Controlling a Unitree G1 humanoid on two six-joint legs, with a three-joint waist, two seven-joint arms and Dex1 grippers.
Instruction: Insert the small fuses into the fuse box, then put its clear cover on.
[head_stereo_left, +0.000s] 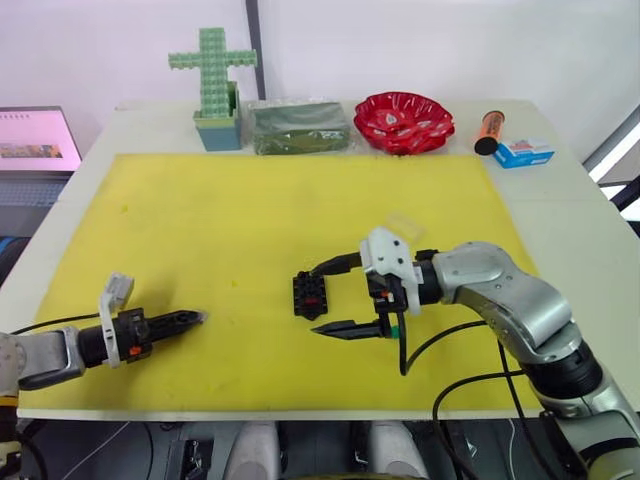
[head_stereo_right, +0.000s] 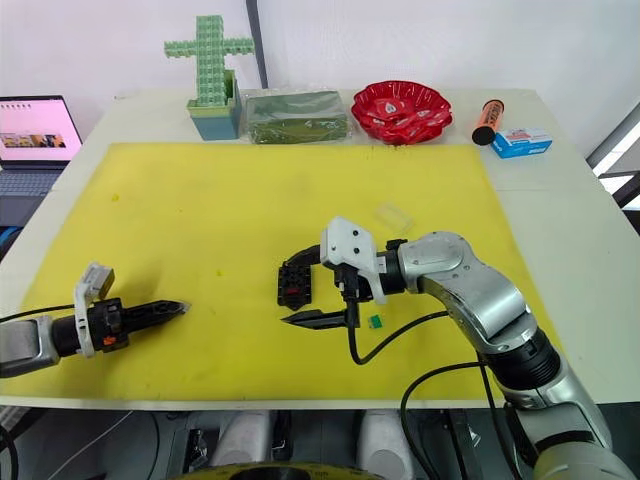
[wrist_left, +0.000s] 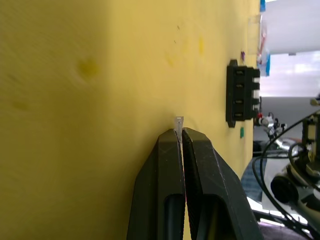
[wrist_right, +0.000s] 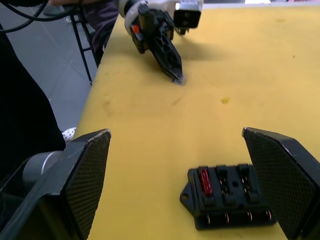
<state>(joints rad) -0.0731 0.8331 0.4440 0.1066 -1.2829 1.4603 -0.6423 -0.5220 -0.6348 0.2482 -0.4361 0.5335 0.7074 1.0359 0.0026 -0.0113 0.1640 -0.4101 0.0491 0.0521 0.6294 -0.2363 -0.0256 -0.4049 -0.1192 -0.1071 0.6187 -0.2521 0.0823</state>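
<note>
Black fuse box (head_stereo_left: 310, 294) mid-mat on yellow mat (head_stereo_left: 220, 230), red fuse (wrist_right: 205, 181) seated in it, right gripper (wrist_right: 185, 165) spread wide around it, green fuse (head_stereo_right: 374, 321) just right, clear cover (head_stereo_right: 394, 215) farther back, left gripper (wrist_left: 181, 142) near-left pinching a pale fuse (wrist_left: 178, 122).

This looks like a robotics lab or test room rather than a home. A plain pale table (head_stereo_left: 560, 190) stands against a bare white wall, with a bright yellow mat (head_stereo_left: 250, 230) spread over it as a work surface. Props sit lined up along the far edge: a green block cross (head_stereo_left: 212, 75), a wrapped green package (head_stereo_left: 298, 126), a red bowl (head_stereo_left: 403, 122). An open laptop (head_stereo_left: 35, 140) glows at the far left, and loose black cables (head_stereo_left: 470, 385) hang off the near edge.
</note>
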